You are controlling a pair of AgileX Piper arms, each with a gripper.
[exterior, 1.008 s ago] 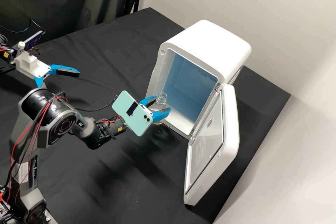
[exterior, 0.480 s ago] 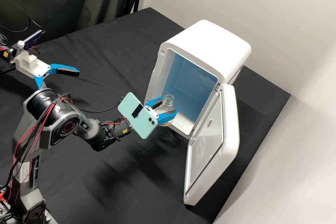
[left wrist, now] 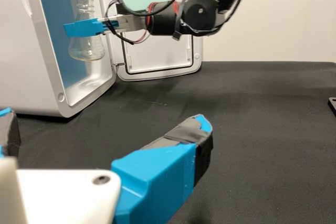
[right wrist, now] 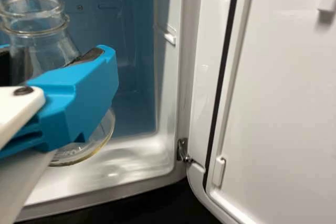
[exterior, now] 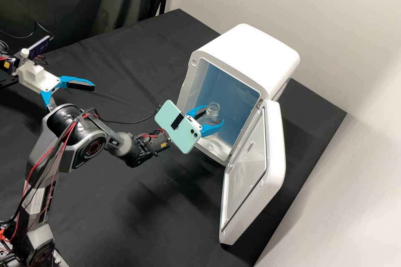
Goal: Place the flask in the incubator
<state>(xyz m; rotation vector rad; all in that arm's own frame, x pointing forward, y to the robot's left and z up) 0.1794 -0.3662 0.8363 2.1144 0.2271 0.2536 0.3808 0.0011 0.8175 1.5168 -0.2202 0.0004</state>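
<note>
A clear glass flask (exterior: 213,110) hangs upright just inside the open mouth of the white incubator (exterior: 250,54), a little above its floor. My right gripper (exterior: 207,120) is shut on the flask's body. In the right wrist view a blue finger (right wrist: 79,93) crosses the flask (right wrist: 37,19) in front of the blue inner wall (right wrist: 136,51). The left wrist view looks across the bench at the flask (left wrist: 86,40) inside the incubator (left wrist: 37,77). My left gripper (exterior: 69,94) stands open over the bench at the far left, holding nothing.
The incubator door (exterior: 255,167) hangs wide open towards the bench's front right edge, close beside the right gripper. A teal phone (exterior: 179,127) is strapped on the right wrist. A cable (exterior: 125,122) trails over the black cloth behind the arm.
My right arm has stretched forward, carrying the flask from in front of the opening to inside the incubator's chamber. The left arm has stayed put.
</note>
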